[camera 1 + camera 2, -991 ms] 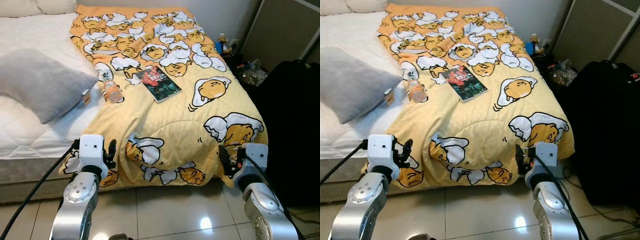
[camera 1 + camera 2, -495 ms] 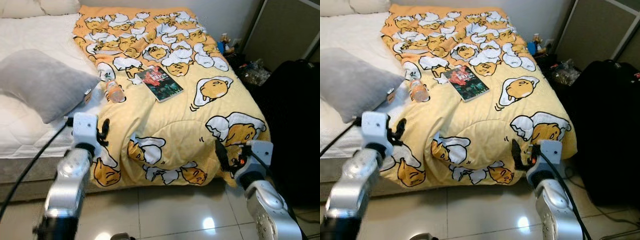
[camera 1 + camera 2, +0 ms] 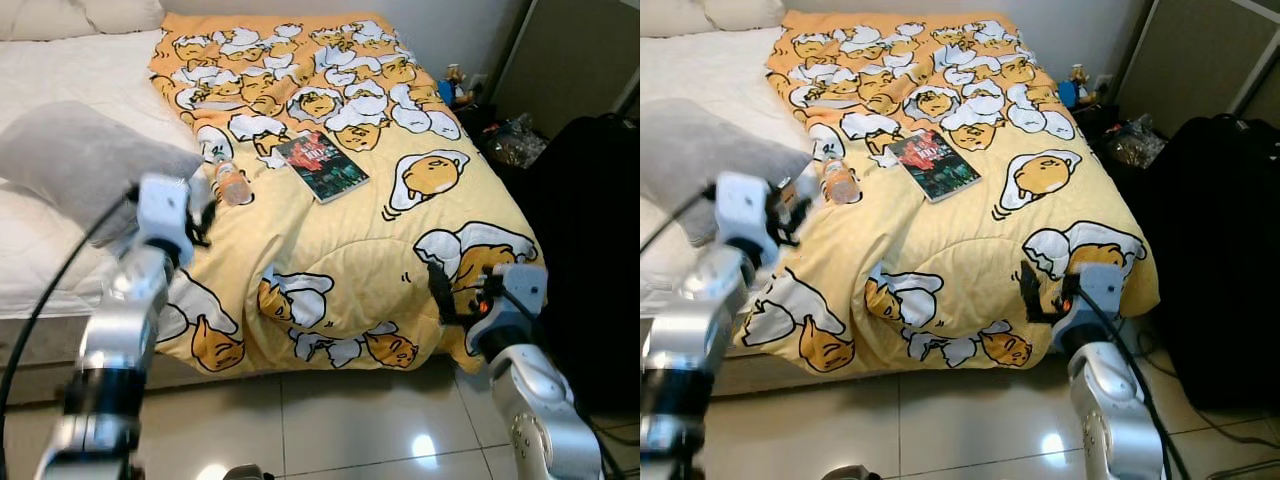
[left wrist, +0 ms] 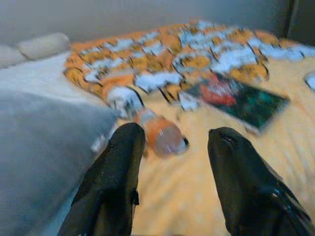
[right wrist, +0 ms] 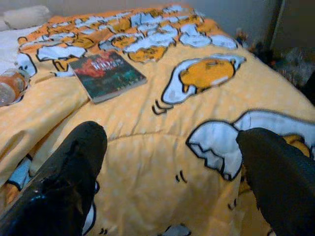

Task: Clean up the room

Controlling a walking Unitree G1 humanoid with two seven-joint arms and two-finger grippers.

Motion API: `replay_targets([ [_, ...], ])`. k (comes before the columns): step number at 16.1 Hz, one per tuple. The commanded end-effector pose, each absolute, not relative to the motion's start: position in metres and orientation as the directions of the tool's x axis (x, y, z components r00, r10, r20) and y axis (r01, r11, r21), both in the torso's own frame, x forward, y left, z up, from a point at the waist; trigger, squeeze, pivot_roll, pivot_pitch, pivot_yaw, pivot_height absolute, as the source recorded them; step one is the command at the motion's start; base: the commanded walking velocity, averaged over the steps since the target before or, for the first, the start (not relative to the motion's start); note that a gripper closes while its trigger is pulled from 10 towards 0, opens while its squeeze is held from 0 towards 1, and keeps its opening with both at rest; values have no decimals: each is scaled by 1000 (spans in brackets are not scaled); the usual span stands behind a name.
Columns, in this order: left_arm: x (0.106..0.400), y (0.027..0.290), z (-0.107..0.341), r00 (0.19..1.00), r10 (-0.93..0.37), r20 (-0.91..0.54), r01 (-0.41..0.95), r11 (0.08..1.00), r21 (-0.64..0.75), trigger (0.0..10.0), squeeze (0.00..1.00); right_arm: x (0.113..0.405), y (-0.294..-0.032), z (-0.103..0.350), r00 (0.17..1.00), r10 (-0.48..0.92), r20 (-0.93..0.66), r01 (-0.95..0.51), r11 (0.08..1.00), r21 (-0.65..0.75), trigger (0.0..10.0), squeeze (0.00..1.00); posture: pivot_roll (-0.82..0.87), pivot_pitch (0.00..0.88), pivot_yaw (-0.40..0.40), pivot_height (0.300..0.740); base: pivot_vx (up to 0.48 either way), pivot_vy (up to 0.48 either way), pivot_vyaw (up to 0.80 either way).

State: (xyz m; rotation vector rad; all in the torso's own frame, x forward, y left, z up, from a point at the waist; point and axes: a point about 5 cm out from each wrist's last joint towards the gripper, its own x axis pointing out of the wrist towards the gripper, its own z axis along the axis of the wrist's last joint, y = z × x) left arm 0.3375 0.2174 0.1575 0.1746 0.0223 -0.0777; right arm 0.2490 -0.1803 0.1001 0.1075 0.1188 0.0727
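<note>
A plastic bottle (image 3: 229,183) with an orange label lies on its side on the yellow egg-print blanket (image 3: 340,250), beside a grey pillow (image 3: 80,160). A dark paperback book (image 3: 321,167) lies flat just to the right of the bottle. My left gripper (image 3: 200,215) is raised over the bed's left side, open, a little short of the bottle (image 4: 160,135), which shows between its fingertips. My right gripper (image 3: 438,290) hovers open at the blanket's foot corner, with nothing between its fingers. The book (image 5: 106,73) lies well ahead of it.
A large black suitcase (image 3: 590,250) stands to the right of the bed. Small clutter (image 3: 505,140) sits on the floor by the far wall. Bare white mattress (image 3: 50,260) lies left of the blanket, and glossy floor tiles (image 3: 330,420) run along the bed's foot.
My left arm has risen from below the mattress edge, up and forward over the bed toward the bottle. The right gripper has held its place at the foot corner.
</note>
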Motion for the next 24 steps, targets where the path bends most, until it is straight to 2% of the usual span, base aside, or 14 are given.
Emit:
replay_targets([
  [1, 339, 223, 159, 997, -77, -4, 76, 984, 164, 10000, 427, 251, -178, 98, 988, 98, -120, -86, 991, 100, 10000, 1000, 60, 14, 16, 740, 0, 0, 0],
  [2, 341, 223, 159, 996, -88, -13, 89, 984, 155, 10000, 886, 252, -178, 98, 987, 104, -122, -92, 991, 98, 10000, 1000, 60, 9, 14, 740, 0, 0, 0],
  [6, 338, 218, 143, 975, -180, -132, 184, 983, 17, 10000, 761, 254, -177, 98, 984, 125, -125, -118, 991, 63, 10000, 1000, 53, 4, 25, 740, 0, 0, 0],
  [7, 331, 216, 141, 974, -197, -109, 194, 980, -33, 10000, 635, 252, -176, 97, 984, 127, -126, -121, 991, 50, 10000, 1000, 50, 3, 31, 740, 0, 0, 0],
  [8, 319, 218, 145, 987, -158, -23, 158, 987, -5, 10000, 890, 249, -174, 96, 983, 135, -127, -130, 990, 53, 10000, 396, 45, 2, 41, 740, 0, 0, 0],
  [9, 313, 218, 146, 990, -142, 9, 142, 990, 4, 10000, 1000, 247, -174, 95, 982, 137, -128, -130, 990, 55, 10000, 20, 44, 1, 43, 740, 0, 0, 0],
  [11, 289, 218, 144, 994, -71, 77, 70, 997, 9, 10000, 1000, 242, -171, 92, 983, 129, -133, -120, 990, 76, 10000, 0, 40, 2, 59, 740, 0, 0, 0],
  [15, 253, 208, 113, 996, -43, -76, 39, 998, -58, 10000, 1000, 235, -169, 89, 988, 85, -132, -76, 995, 70, 10000, 0, 45, 23, 57, 740, 0, 0, 0],
  [18, 240, 216, 116, 996, 86, -38, -88, 995, -44, 10000, 980, 229, -161, 84, 975, 79, -207, -68, 996, 63, 10000, 0, 51, 52, 35, 740, 0, 0, 0],
  [20, 229, 211, 117, 993, 17, -114, -17, 1000, 1, 10000, 933, 230, -154, 91, 977, 142, -157, -135, 990, 51, 10000, 0, 90, 76, 0, 740, 0, 0, 0],
  [21, 227, 210, 117, 993, 13, -116, -10, 1000, 28, 10000, 604, 233, -152, 89, 972, 166, -166, -160, 986, 49, 10000, 0, 93, 71, -9, 740, 0, 0, 800],
  [22, 227, 206, 118, 994, 17, -108, -13, 999, 41, 10000, 604, 236, -153, 88, 969, 175, -172, -169, 984, 47, 10000, 0, 98, 59, -18, 740, 0, 0, 800],
  [23, 228, 205, 119, 995, 11, -103, -5, 999, 54, 10000, 349, 238, -154, 90, 972, 167, -167, -155, 984, 82, 10000, 0, 100, 57, -21, 740, 0, 0, 800],
  [24, 232, 200, 121, 996, 1, -94, 5, 998, 64, 10000, 325, 247, -158, 93, 977, 140, -158, -126, 987, 96, 10000, 0, 90, 55, -23, 740, 255, 0, 444],
])
